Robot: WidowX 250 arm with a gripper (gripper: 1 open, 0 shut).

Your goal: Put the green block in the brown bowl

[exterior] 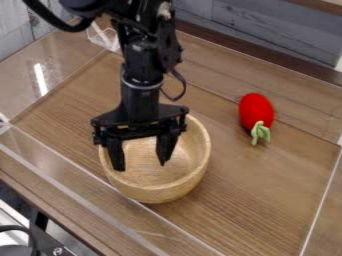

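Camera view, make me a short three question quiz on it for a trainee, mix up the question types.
1. True or false: the gripper hangs with its jaws open over the brown bowl.
2. Which lies right of the bowl? A) a blue cup B) the red strawberry toy C) a spoon
3. Can you see the green block?

Key: 1 true. 2 B. 3 No, it is not visible; the gripper hides part of the bowl's inside.

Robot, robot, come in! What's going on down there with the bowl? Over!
Gripper open, pointing down inside the brown bowl. Green block not visible, maybe hidden behind the fingers. Red strawberry toy off to the side, nothing in the way.
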